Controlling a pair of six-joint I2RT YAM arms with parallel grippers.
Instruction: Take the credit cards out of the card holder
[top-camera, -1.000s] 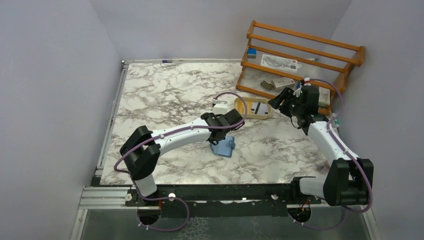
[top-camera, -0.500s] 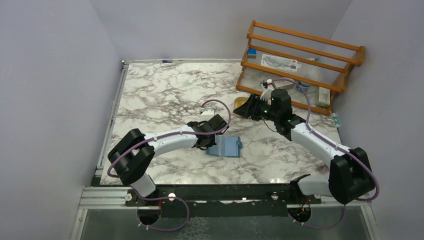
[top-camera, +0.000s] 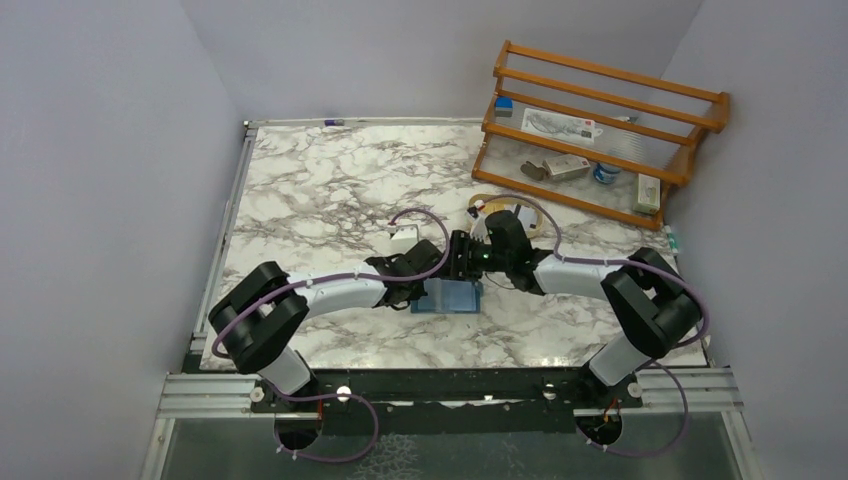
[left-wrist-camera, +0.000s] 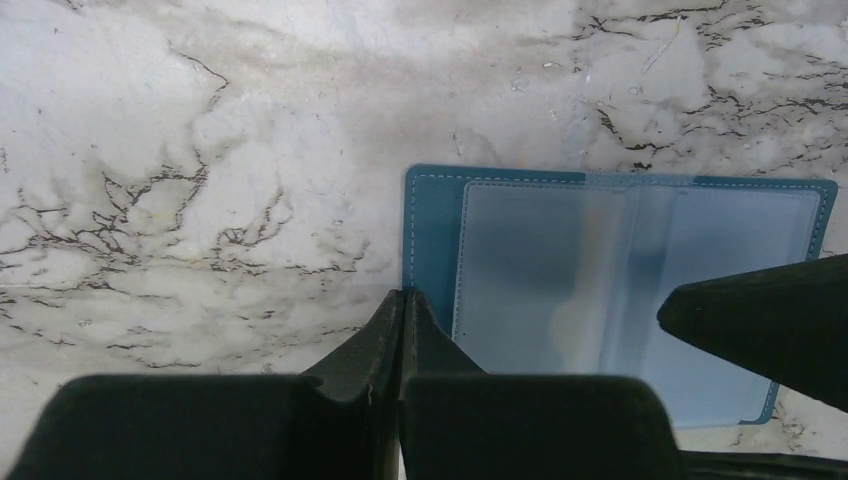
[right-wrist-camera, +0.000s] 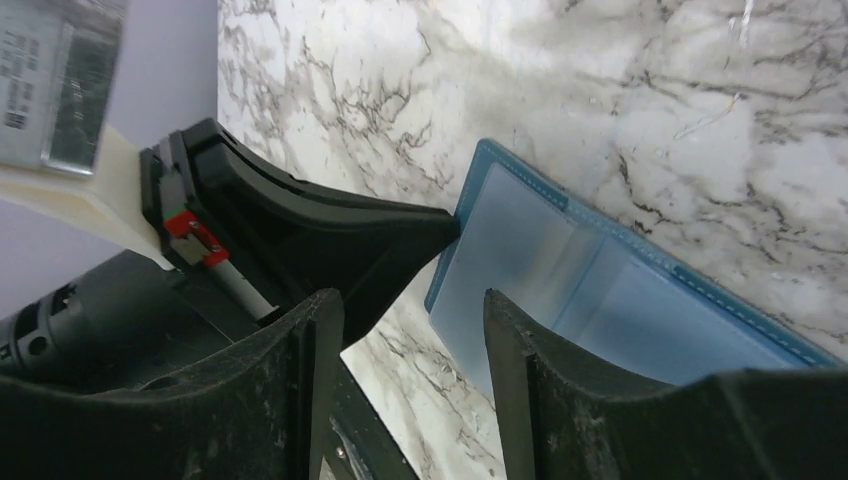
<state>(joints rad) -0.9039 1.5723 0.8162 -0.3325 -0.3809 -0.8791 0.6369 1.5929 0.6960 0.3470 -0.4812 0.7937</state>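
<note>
The teal card holder (top-camera: 452, 297) lies open and flat on the marble table, pale blue inside (left-wrist-camera: 600, 270). I see no card in its pockets. It also shows in the right wrist view (right-wrist-camera: 600, 290). My left gripper (top-camera: 420, 284) is shut, its tips (left-wrist-camera: 405, 297) resting on the holder's left edge. My right gripper (top-camera: 462, 264) is open just above the holder's far edge (right-wrist-camera: 410, 310); one of its fingers (left-wrist-camera: 760, 320) hangs over the pockets. Cards are in view in the tan tray.
A tan oval tray (top-camera: 541, 222) sits behind the right arm, mostly covered by it. A wooden rack (top-camera: 600, 120) with small items stands at the back right. Grey walls close in both sides.
The right arm swung from the rack and tray down-left to the holder. The holder went from tilted up to lying flat and open. The left gripper moved down.
</note>
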